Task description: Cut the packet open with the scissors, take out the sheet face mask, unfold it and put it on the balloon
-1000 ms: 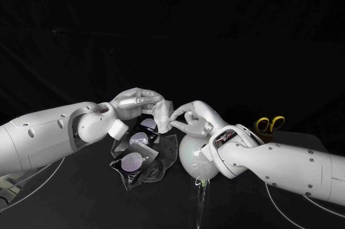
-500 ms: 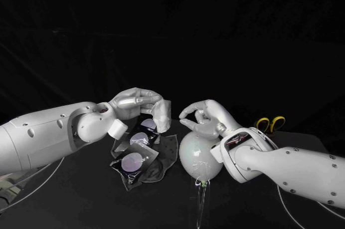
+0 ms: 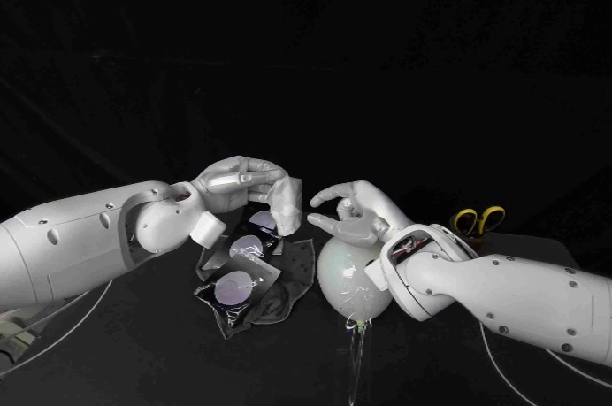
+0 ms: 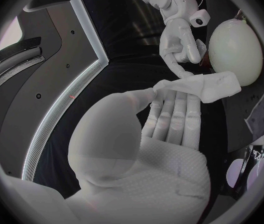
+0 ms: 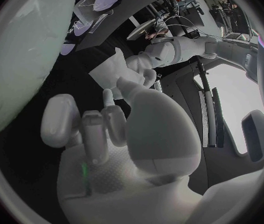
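Head view: the left hand [image 3: 242,187] is seen just left of the frame's centre, raised over the black table [image 3: 141,353]. A folded white sheet face mask [image 3: 291,210] is pinched at its fingertips and hangs down from them. The right hand [image 3: 347,213] is placed just right of centre, close beside the mask but apart from it. It is poised above the upper end of the pale balloon [image 3: 338,278], and contact with the balloon cannot be told. The black packet [image 3: 248,278], marked with purple discs, lies lower left of centre under the left hand and just beside the balloon. The yellow handles of the scissors [image 3: 478,220] are seen at the right of centre, behind the right forearm, with the blades hidden. The grip is made plainer in the left wrist view: the mask is clamped between the thumb and the straightened fingers, and one finger of the right hand points at the mask's edge without closing on it. In the right wrist view the right hand's fingers [image 5: 64,119] are shown curled inward with nothing gripped, and the left hand is seen beyond them with the mask in its hold.
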